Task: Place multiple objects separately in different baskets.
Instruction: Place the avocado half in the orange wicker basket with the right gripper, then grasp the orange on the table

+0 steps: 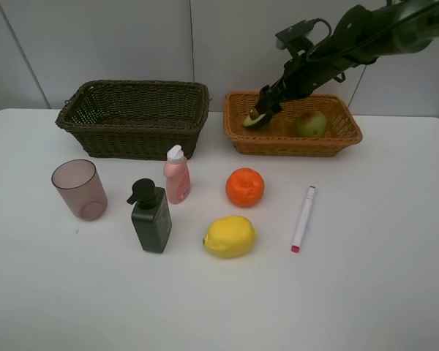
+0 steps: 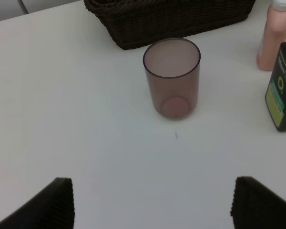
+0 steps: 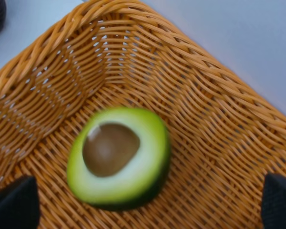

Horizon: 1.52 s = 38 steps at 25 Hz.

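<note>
From the high camera, the right fingers [image 1: 266,98] hang over the near-left end of the light orange-tan basket [image 1: 293,145]. The halved avocado [image 1: 253,119] sits just beneath their tips; this view does not show whether they touch it. The red-green mango [image 1: 311,124] lies in the same basket, off to the fingers' far side and apart from them. The other things are on the desk [image 1: 380,292], well short of the fingers: an orange [image 1: 245,187], a yellow lemon [image 1: 230,236], a white pink-tipped marker [image 1: 304,219], a small pink bottle [image 1: 177,175], a dark green pump bottle [image 1: 151,218] and a translucent pinkish cup [image 1: 80,189]. The dark brown-green basket [image 1: 132,131] holds nothing that I can see.

In the left wrist view, the left fingers [image 2: 57,202] are spread wide and grip nothing. The cup stands upright ahead of them, between their lines, with the dark basket beyond it and both bottles off to one side.

In the right wrist view, the right fingers [image 3: 14,202] are spread wide. The avocado lies cut face up on the wicker floor between them, clear of both, though it is somewhat blurred.

The step looks like the let-go – it goes well if the arm rises straight up with the fingers kept wide. The basket wall beside them and the mango are what could catch a sideways sweep.
</note>
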Motion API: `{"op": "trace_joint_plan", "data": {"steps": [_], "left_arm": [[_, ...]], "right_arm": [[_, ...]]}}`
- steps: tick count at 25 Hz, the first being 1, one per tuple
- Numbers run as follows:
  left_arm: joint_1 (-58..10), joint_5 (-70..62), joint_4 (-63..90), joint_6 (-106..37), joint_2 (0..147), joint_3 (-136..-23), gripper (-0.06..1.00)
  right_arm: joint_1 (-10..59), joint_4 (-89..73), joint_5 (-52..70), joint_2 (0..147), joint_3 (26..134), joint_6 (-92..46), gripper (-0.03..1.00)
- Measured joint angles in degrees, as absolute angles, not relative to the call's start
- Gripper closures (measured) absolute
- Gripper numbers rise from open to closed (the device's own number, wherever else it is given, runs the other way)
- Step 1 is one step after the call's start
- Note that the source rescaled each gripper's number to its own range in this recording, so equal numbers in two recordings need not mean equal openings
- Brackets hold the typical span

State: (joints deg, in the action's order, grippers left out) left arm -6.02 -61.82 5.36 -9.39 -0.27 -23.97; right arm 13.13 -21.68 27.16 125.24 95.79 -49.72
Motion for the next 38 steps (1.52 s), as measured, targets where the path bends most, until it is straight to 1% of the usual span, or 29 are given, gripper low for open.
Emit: {"op": "trace_joint_plan", "data": {"steps": [16, 23, 30, 38], "left_arm": [[-6.0, -61.8, 5.4, -9.4, -0.3, -24.0, 0.06], [-6.0, -61.8, 5.4, -9.4, -0.3, -24.0, 0.06], [-6.0, -61.8, 5.4, -9.4, -0.3, -24.0, 0.06], [-6.0, -61.8, 5.4, -9.4, -0.3, -24.0, 0.06]], "right_arm": [[13.1, -21.7, 28.0, 125.2, 95.8, -49.7, -0.03], [13.1, -21.7, 31.5, 124.5, 95.8, -48.7, -0.03], [13.1, -21.4, 36.7, 119.1, 96.1, -39.6, -0.03], [13.1, -19.3, 46.8, 114.4, 96.2, -26.5, -0.03]]}}
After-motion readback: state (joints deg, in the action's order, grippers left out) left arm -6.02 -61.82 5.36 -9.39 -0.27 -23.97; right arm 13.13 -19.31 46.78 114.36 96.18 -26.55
